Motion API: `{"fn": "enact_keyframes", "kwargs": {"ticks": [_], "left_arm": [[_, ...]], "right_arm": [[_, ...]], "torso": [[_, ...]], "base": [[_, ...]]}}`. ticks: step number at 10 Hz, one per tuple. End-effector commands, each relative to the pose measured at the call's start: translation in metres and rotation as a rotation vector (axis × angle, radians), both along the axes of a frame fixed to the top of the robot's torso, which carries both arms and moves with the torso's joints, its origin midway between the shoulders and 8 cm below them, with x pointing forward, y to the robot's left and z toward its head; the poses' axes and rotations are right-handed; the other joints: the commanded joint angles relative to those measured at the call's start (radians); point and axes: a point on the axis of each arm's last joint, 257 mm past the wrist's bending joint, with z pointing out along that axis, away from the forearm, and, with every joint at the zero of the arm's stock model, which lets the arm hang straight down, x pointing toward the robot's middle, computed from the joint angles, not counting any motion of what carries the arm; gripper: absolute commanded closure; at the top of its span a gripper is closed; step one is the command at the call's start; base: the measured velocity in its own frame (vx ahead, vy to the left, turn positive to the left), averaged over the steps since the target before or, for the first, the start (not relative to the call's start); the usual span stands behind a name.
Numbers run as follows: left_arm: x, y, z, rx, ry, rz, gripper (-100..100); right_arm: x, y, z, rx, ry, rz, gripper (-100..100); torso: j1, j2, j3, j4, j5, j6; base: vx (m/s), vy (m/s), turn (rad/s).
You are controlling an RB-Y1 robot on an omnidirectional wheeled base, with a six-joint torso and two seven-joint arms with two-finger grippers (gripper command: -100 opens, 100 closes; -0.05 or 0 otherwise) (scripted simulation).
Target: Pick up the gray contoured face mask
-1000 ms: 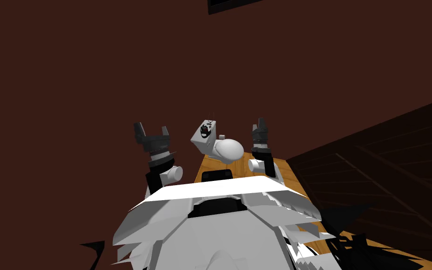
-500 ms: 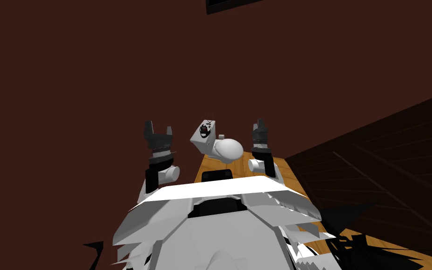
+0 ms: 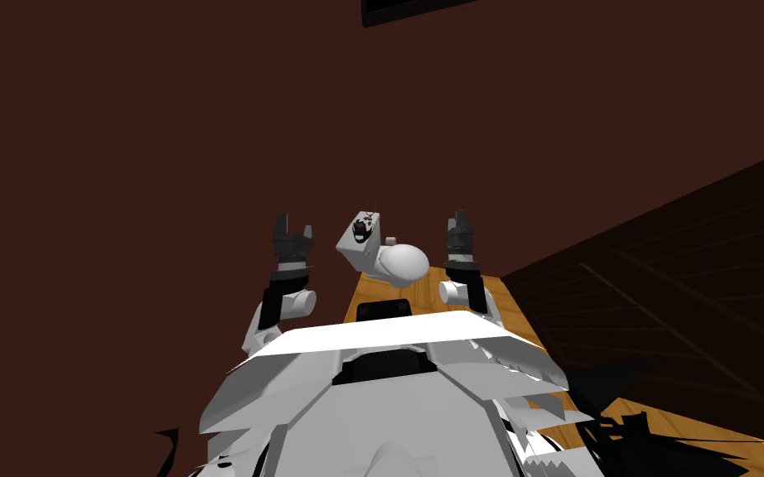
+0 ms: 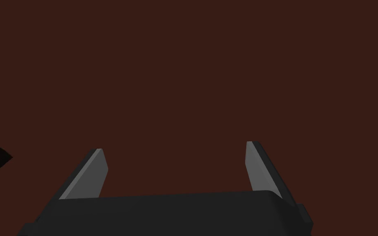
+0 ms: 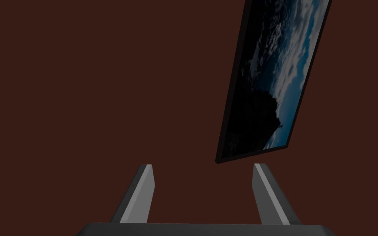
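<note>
Between 2 raised arms: mask on wooden top

On the orange wooden top [image 3: 369, 290], a light grey, rounded, contoured mask [image 3: 403, 263] lies touching a white box with dark markings [image 3: 360, 236]. Left gripper [image 3: 293, 224] and right gripper [image 3: 458, 219] hover on either side, fingers apart.

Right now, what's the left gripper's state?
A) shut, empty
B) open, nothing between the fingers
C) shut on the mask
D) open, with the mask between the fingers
B: in the left wrist view the left gripper has its two fingers standing wide apart, with nothing held between them.
</note>
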Motion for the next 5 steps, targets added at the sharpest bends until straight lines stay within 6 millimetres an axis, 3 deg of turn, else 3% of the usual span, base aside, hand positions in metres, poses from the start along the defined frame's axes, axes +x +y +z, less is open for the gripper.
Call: {"fn": "enact_keyframes", "kwargs": {"ticks": [1, 5], "left_arm": [[0.013, 0.002, -0.008, 0.014, 0.042, 0.000, -100], [0.034, 0.005, -0.029, 0.022, 0.137, 0.007, -100]], "right_arm": [[0.000, 0.000, 0.000, 0.000, 0.000, 0.000, 0], [0.000, 0.000, 0.000, 0.000, 0.000, 0.000, 0]], "torso": [[0.000, 0.000, 0.000, 0.000, 0.000, 0.000], [0.000, 0.000, 0.000, 0.000, 0.000, 0.000]], "base": [[-0.032, 0.010, -0.055], [-0.017, 0.006, -0.028]]}}
